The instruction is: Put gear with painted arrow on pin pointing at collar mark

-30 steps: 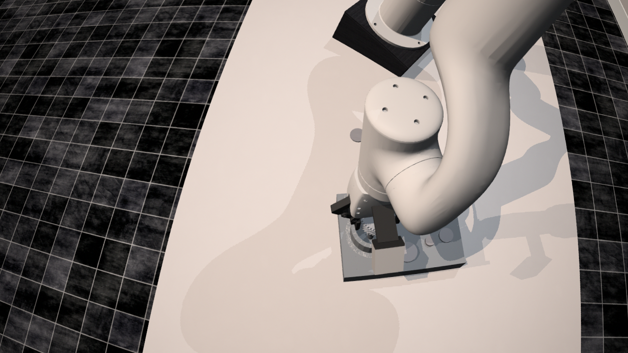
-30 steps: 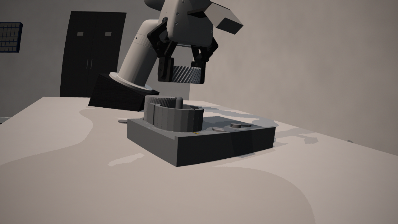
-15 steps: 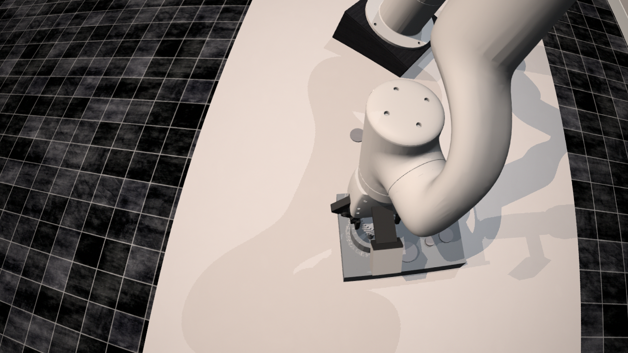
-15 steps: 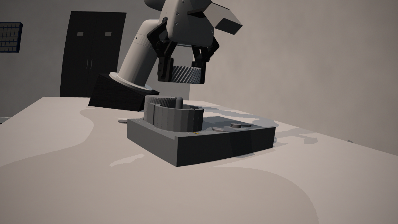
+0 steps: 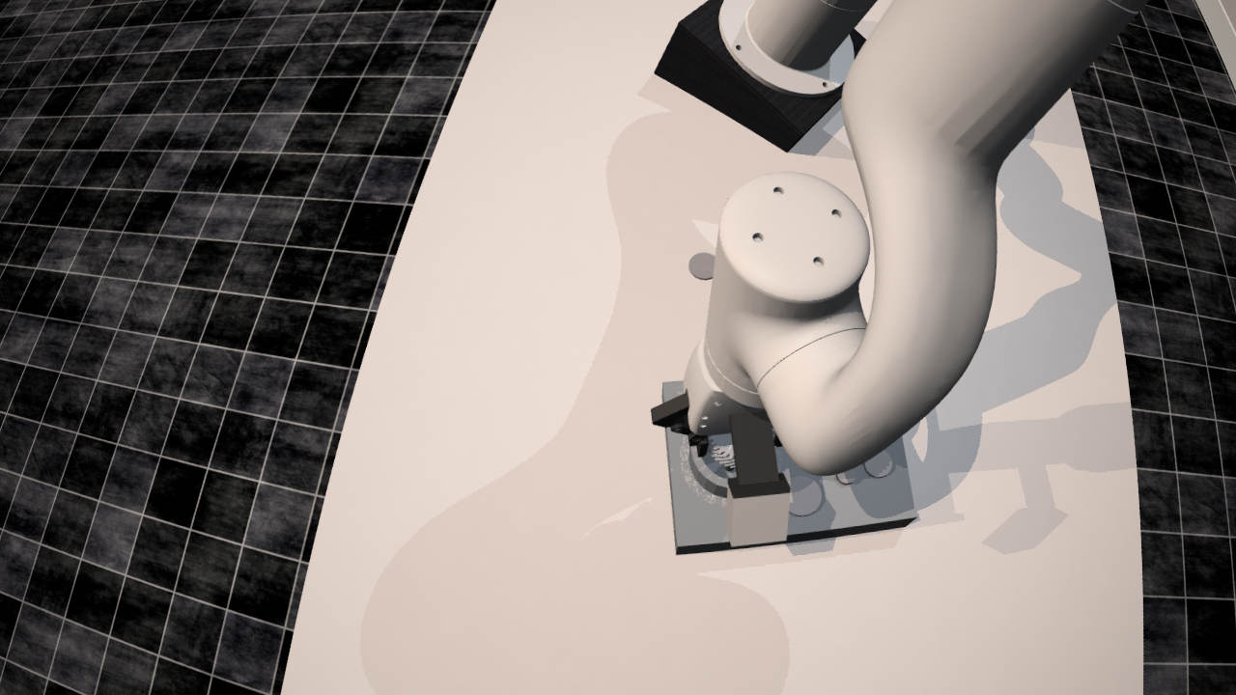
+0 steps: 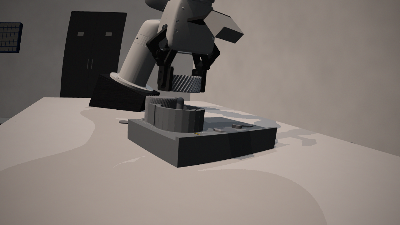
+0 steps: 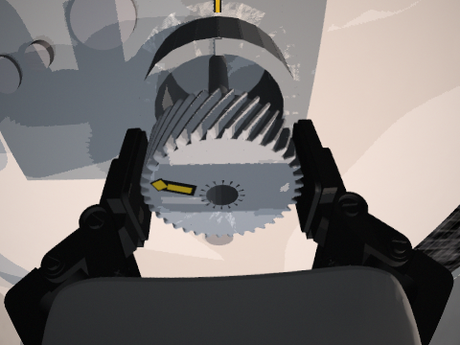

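My gripper [image 7: 220,148] is shut on the loose helical gear [image 7: 222,182], which has a yellow arrow [image 7: 172,187] painted on its face, pointing left in the wrist view. In the exterior view the gear [image 6: 186,83] hangs level a short way above the pin, apart from it. The pin stands inside a grey collar [image 6: 178,118] on the dark timing case [image 6: 201,139]. From above, my arm hides most of the gear and collar [image 5: 713,466].
A second helical gear [image 6: 159,102] stands on the case behind the collar. Round bosses [image 6: 237,126] sit on the case's right part. A small grey disc [image 5: 701,265] lies on the table. My arm's black base block [image 5: 747,82] is at the far end.
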`<action>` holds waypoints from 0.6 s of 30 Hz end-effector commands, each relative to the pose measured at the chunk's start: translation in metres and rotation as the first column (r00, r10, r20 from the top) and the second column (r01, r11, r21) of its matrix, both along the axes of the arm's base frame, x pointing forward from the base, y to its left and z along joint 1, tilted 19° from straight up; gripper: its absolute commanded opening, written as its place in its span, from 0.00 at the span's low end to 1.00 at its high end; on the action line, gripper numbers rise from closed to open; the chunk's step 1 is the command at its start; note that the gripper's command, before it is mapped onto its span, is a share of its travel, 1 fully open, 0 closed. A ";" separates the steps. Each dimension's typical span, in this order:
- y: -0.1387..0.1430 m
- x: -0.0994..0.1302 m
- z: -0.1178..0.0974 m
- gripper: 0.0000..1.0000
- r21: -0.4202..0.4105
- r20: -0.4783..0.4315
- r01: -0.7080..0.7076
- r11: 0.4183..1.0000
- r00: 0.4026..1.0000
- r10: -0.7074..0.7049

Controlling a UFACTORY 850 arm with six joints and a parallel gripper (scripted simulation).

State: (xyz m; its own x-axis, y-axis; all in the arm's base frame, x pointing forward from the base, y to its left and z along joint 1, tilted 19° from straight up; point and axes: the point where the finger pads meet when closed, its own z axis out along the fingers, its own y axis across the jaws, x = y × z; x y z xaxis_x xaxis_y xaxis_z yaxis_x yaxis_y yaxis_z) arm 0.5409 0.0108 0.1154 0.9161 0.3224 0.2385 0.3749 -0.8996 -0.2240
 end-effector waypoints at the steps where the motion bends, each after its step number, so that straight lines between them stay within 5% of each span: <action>1: 0.002 0.002 -0.005 0.00 0.000 0.003 0.000 1.000 1.000 0.000; 18: 0.002 0.002 -0.007 0.00 0.000 0.002 0.000 1.000 1.000 0.000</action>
